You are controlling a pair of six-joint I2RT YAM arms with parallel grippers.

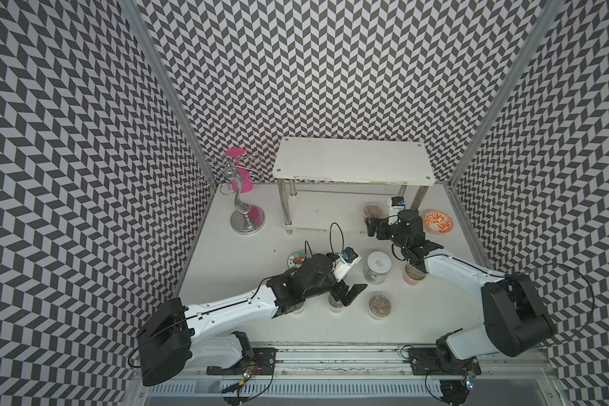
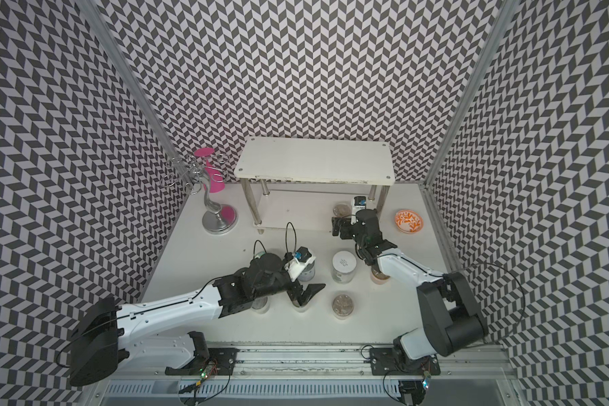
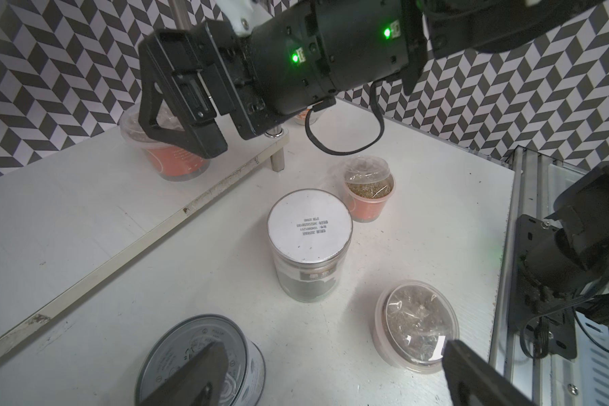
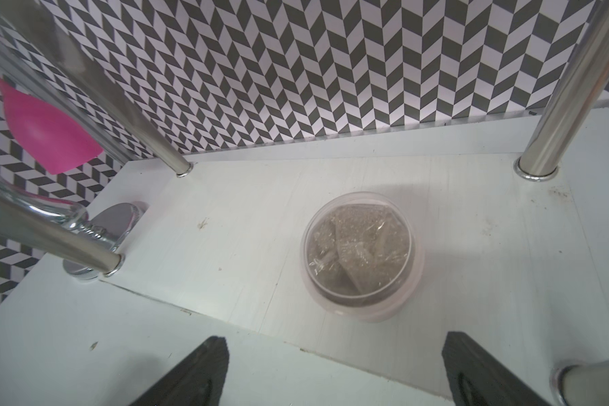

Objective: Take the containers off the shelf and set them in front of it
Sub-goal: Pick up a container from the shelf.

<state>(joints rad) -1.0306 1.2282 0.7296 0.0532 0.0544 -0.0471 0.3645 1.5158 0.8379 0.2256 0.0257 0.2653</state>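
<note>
My left gripper (image 3: 333, 346) gapes beside the silver tin can (image 3: 204, 351); my right gripper (image 4: 334, 337) gapes before a tub (image 4: 361, 255) on the shelf (image 4: 225, 218). Print on the white-lidded jar (image 3: 309, 225) is unreadably small.

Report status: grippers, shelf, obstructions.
Left gripper open, empty, by tin can out front. Right gripper open, facing tub on shelf lower tier. Nothing between; shelf leg close alongside.

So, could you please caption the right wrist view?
Open right claw facing a clear plastic tub on the lower shelf tier.
</note>
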